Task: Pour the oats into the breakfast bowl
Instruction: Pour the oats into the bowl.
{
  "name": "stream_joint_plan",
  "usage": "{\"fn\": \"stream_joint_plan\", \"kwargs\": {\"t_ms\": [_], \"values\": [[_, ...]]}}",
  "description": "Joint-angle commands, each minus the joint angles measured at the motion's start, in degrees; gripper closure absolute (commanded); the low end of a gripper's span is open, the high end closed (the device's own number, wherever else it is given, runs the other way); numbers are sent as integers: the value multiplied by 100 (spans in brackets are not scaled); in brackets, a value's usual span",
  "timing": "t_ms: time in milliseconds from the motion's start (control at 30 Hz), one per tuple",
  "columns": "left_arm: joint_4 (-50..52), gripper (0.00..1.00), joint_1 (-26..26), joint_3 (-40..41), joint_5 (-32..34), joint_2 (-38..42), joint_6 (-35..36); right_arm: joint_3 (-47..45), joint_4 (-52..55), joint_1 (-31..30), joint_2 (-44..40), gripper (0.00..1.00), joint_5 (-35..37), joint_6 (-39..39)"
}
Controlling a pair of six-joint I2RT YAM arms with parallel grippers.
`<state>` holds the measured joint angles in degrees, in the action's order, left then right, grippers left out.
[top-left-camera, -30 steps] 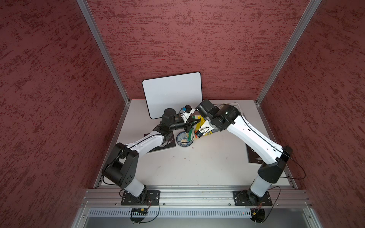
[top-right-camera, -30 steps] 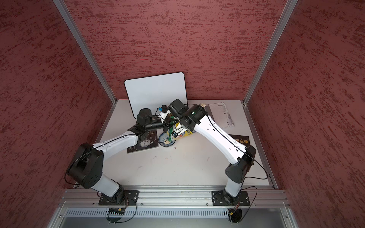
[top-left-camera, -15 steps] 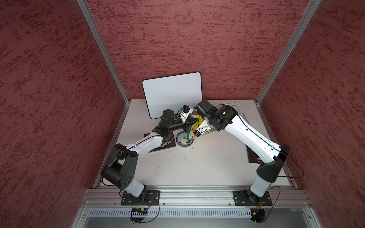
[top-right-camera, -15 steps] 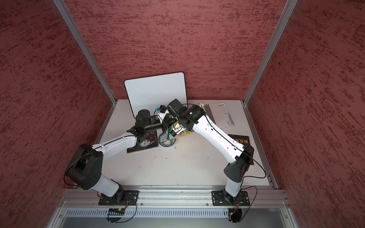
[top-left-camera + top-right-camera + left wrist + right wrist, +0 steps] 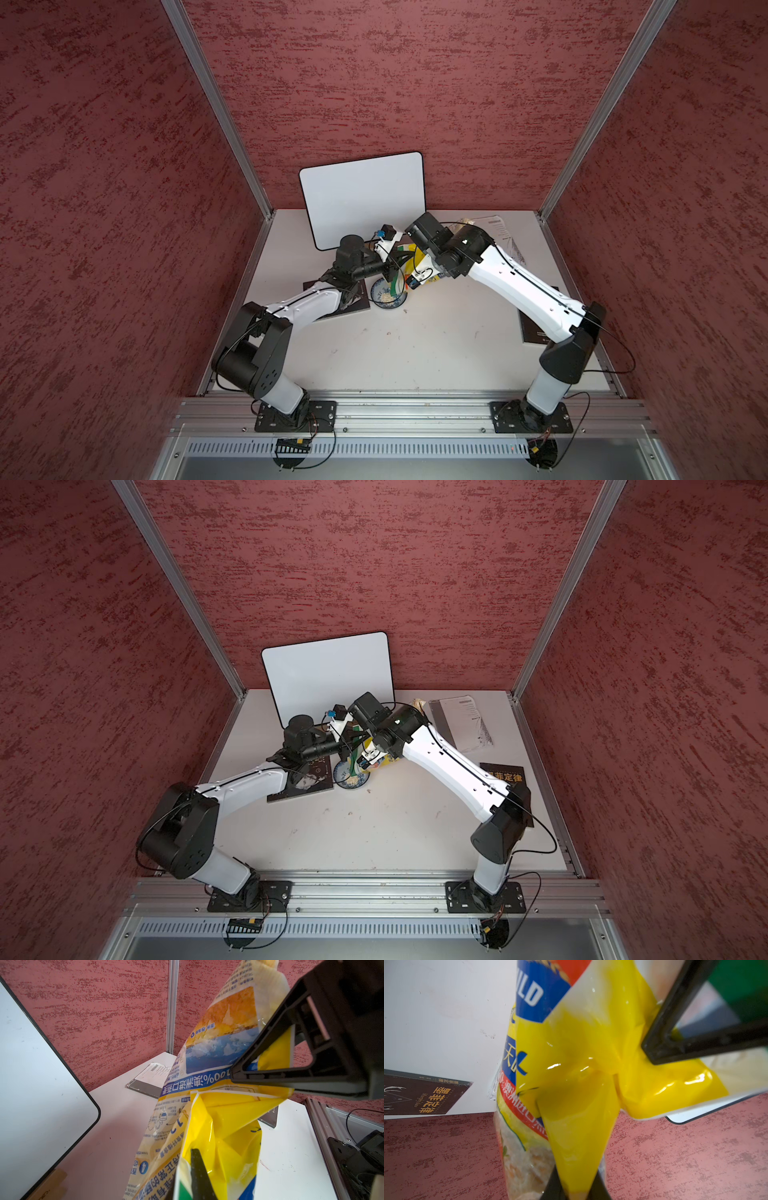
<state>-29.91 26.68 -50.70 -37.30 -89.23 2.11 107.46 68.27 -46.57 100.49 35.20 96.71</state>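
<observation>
Your cell, listed from largest item down.

Walls [image 5: 374,83]: three red-brown textured panels enclose the space, joined by aluminium corner posts [image 5: 216,108].

Table [image 5: 415,353]: white top, scuffed and dotted with small marks, bordered at the near edge by an aluminium rail [image 5: 415,409] where both arm bases are bolted.

Whiteboard [image 5: 361,195]: blank, black-edged, leaning against the back wall.

Arms: you see the left arm [image 5: 299,307] and right arm [image 5: 523,286] both reaching in to meet above the middle rear of the table.

Pouch [image 5: 207,1118]: the yellow oat bag hangs between the two arms, tilted, its mouth end down over the bowl. The left gripper [image 5: 199,1167] is pinched tight on a fold of the pouch's edge; the right gripper [image 5: 577,1186] is clamped on a gathered yellow fold at the other end.

Papers [image 5: 461,723]: a printed sheet on a grey board lies at the back right.

Dark books: one [image 5: 505,776] under the right arm by the right edge, another [image 5: 307,781] under the left forearm, just beside the bowl.

Breakfast bowl [image 5: 388,305]: blue-rimmed, on the table below the pouch in both top views.

Oats [image 5: 388,296]: a small pale heap lies inside the bowl; a few flakes [image 5: 406,310] sit on the table just beside it.
</observation>
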Motion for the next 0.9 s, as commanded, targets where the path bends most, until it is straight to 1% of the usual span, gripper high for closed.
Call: {"fn": "stream_joint_plan", "kwargs": {"t_ms": [0,200,267,467,667,867], "values": [[-120,93,4,80,-17,-55,-77,223,-946,-59,-409,100,625,29],[-164,93,-7,49,-14,-30,-98,521,-1145,-52,-386,100,729,274],[-176,93,-5,68,-12,-36,-105,496,-1212,-60,-375,100,798,442],[-370,93,-11,243,30,-118,-189,219,-1467,-58,-444,100,772,590],[-412,93,-5,191,21,-122,-214,429,-1334,-57,-416,100,758,440],[-436,93,-7,106,29,-156,-243,458,-1552,-46,-395,100,827,485]]}}
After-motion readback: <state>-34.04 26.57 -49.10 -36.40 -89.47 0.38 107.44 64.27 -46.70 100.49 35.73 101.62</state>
